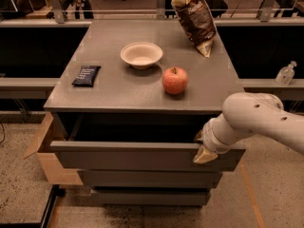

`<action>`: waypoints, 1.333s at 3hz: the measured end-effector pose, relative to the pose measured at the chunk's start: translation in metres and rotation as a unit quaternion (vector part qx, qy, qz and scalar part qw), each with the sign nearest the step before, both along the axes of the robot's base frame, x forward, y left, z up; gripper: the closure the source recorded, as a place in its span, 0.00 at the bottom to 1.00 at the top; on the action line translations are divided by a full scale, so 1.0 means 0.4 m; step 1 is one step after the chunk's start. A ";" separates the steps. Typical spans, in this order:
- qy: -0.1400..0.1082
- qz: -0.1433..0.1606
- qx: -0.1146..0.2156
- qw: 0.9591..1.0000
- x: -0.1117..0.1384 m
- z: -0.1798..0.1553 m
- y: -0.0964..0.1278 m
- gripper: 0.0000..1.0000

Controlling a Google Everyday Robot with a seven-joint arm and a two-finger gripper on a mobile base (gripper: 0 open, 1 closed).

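Observation:
A grey drawer cabinet (118, 94) fills the middle of the camera view. Its top drawer (142, 156) stands pulled out, dark inside. My gripper (203, 148) sits at the right end of that drawer's front edge, at the end of a white arm (259, 120) coming in from the right. On the cabinet top are a red apple (175, 80), a white bowl (141, 54), a dark snack packet (86, 75) at the left and a brown chip bag (195, 18) standing at the back right.
A cardboard box (45, 153) leans against the cabinet's left side on the speckled floor. A clear bottle (286, 73) stands on a ledge at the right. A railing (118, 11) runs behind the cabinet. Two lower drawers (147, 179) are closed.

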State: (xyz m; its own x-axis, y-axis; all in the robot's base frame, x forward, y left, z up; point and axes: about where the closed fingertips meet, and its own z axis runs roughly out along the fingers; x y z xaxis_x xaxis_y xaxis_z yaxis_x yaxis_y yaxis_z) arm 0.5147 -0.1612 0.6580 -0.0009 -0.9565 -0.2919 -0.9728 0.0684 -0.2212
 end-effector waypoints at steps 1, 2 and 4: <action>0.023 0.003 0.019 1.000 -0.086 0.014 -0.006 1.00; 0.023 0.003 0.020 1.000 -0.086 0.012 -0.006 1.00; 0.029 -0.006 0.016 0.999 -0.141 -0.004 -0.032 1.00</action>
State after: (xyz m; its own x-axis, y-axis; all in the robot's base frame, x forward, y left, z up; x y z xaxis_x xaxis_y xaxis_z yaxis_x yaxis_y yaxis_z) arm 0.4585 -0.1740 0.6565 -0.0310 -0.9462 -0.3222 -0.9830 0.0872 -0.1616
